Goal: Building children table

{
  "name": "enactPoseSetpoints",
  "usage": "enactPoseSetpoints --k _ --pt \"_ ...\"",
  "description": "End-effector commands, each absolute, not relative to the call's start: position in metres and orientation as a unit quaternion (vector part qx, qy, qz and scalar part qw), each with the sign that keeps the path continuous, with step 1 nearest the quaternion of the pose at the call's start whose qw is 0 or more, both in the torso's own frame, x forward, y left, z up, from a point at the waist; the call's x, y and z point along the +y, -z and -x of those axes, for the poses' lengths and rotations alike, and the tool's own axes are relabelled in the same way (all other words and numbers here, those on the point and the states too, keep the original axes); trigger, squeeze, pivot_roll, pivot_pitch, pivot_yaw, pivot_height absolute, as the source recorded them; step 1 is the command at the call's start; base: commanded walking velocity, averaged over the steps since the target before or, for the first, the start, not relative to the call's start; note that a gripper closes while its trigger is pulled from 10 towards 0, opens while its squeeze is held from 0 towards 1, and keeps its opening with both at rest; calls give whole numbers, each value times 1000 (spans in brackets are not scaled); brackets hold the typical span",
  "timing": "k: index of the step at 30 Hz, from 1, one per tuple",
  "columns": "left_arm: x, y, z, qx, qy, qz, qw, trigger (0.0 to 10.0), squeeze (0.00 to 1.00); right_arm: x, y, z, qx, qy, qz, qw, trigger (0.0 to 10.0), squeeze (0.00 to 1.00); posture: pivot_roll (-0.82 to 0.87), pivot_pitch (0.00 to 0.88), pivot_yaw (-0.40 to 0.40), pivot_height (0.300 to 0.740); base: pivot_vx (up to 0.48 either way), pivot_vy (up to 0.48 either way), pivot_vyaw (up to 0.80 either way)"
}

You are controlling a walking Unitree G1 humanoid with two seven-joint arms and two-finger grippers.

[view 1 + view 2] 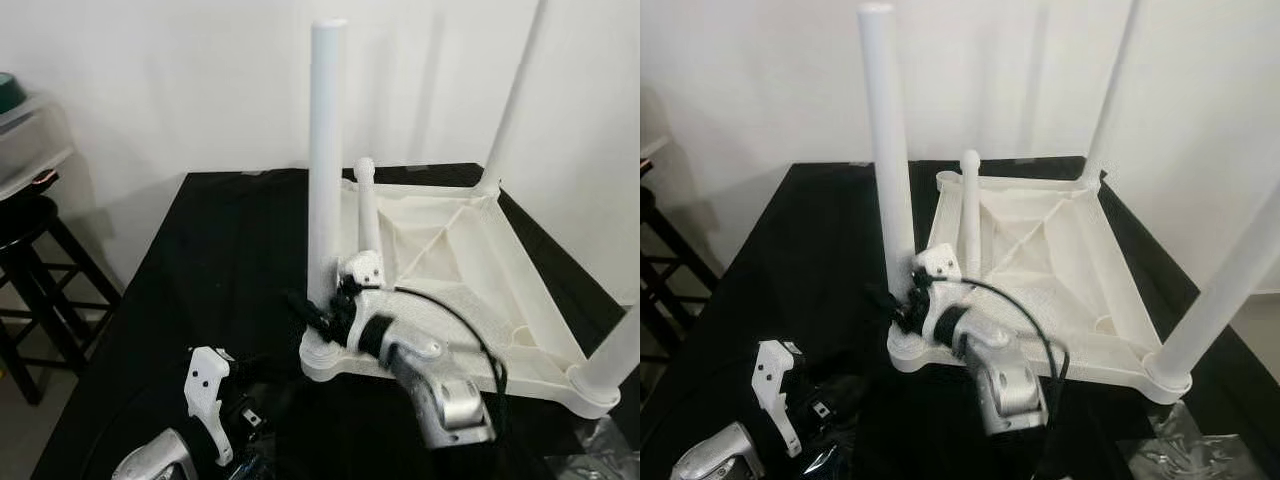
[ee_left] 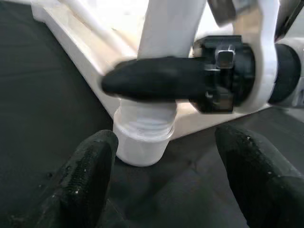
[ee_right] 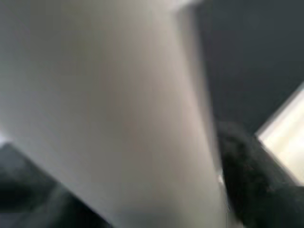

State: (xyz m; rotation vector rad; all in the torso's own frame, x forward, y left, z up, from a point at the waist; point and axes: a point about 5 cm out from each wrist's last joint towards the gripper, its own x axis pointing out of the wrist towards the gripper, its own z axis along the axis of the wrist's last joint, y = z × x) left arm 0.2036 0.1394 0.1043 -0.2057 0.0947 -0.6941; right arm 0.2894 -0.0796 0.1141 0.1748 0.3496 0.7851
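Right gripper clamped on a table leg at the near-left corner of the upturned white tabletop.

The tabletop (image 1: 470, 270) lay upside down on the black desk (image 1: 220, 270), legs pointing up. The right gripper (image 1: 318, 312) had its jaws closed around the near-left leg (image 1: 326, 150) just above its socket. The left gripper (image 2: 166, 175) hovered low near that corner, jaws apart, holding nothing.

A plain white wall (image 1: 180, 80) stands behind a black-covered table (image 1: 220, 260); a dark stool (image 1: 30, 270) sits left, near a plastic bin (image 1: 30, 140).
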Motion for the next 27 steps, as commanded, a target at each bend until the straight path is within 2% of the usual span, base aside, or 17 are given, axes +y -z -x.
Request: enactPoseSetpoints --k 1,4,6,7,9,16,17,18,19,23,27 --pt "140 -104 -204 53 344 98 932 10000 0 -79 -121 -292 167 -412 -93 891 10000 1000 -10 38 26 740 0 0 0" --pt "140 -104 -205 54 344 99 932 10000 0 -82 -138 -300 141 -497 -73 853 10000 1000 -9 30 25 740 0 0 0" --pt "139 -104 -206 54 344 101 932 10000 0 -93 -157 -316 106 -556 -40 824 10000 1000 -6 26 22 740 0 0 0" --pt "139 -104 -206 54 344 101 932 10000 0 -93 -157 -316 106 -556 -40 824 10000 1000 -6 26 22 740 0 0 0" --pt "138 -103 -208 55 344 101 932 10000 0 -101 -169 -333 96 -565 -20 819 10000 0 2 19 17 740 0 0 0" --pt "137 -103 -209 56 342 102 932 10000 0 -110 -177 -348 101 -603 -13 791 10000 0 11 12 9 740 0 0 0" --pt "137 -103 -210 56 342 102 932 10000 0 -111 -176 -348 108 -621 -19 776 9412 0 19 10 5 740 0 0 0" --pt "137 -102 -210 56 342 102 932 10000 0 -112 -176 -349 112 -635 -24 764 9412 0 19 10 5 740 0 0 0" --pt "137 -102 -210 57 342 102 933 10000 0 -113 -175 -348 117 -649 -28 751 0 0 23 10 2 740 0 0 0" --pt "136 -102 -210 57 341 101 933 10000 0 -112 -171 -350 126 -664 -23 737 0 0 24 12 1 740 0 0 0" --pt "136 -103 -208 57 341 102 933 10000 0 -113 -166 -350 123 -652 -15 748 0 0 22 16 3 740 0 0 0"
